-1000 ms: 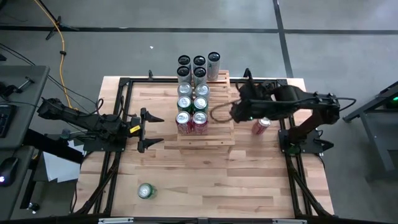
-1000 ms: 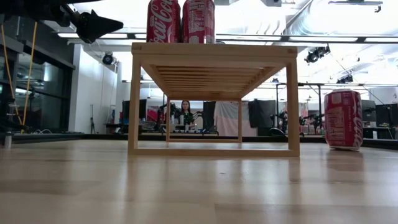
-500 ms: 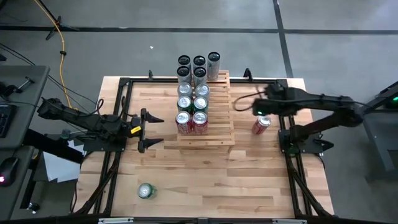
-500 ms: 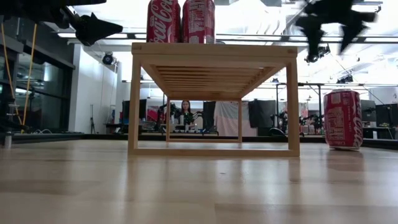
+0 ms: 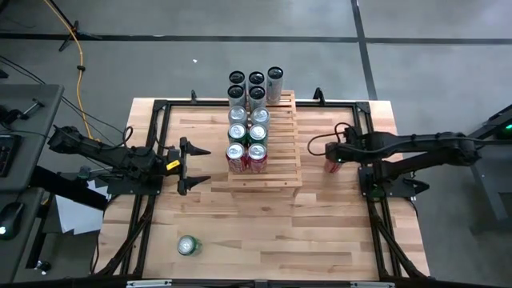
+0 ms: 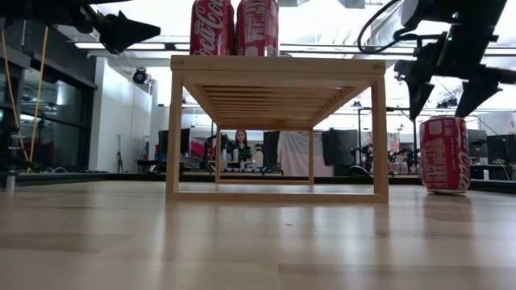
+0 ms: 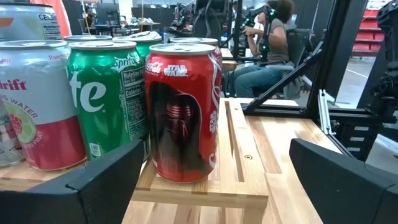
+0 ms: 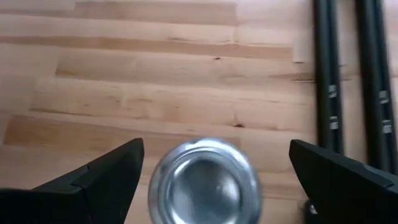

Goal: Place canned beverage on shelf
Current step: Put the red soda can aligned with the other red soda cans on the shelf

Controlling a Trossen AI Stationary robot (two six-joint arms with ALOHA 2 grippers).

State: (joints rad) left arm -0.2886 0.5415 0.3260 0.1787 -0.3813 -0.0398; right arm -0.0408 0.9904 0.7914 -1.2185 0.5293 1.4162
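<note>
A red can (image 6: 444, 154) stands upright on its base on the table, right of the shelf; the high view shows it (image 5: 334, 165) partly under my right gripper (image 5: 326, 151). That gripper (image 6: 445, 97) hangs open just above the can, slanting down, one finger over each side. In its wrist view the can's silver top (image 8: 204, 183) lies between the fingers of my right gripper (image 8: 216, 149). The shelf (image 5: 282, 160) carries several cans (image 5: 246, 132) in two rows along its left half. My left gripper (image 5: 196, 166) waits open and level, left of the shelf.
A green can (image 5: 187, 246) stands on the table near its front left. Black frame rails (image 5: 366, 152) run close to the right of the red can. The shelf's right half (image 5: 286, 140) is bare slats except for a tall can at its back. A seated person (image 7: 267, 43) shows beyond the table.
My right gripper has swung from high beside the shelf's right edge toward the table's right and come down over the red can, rolling its wrist as it sank. It has stayed open. The can has kept its place.
</note>
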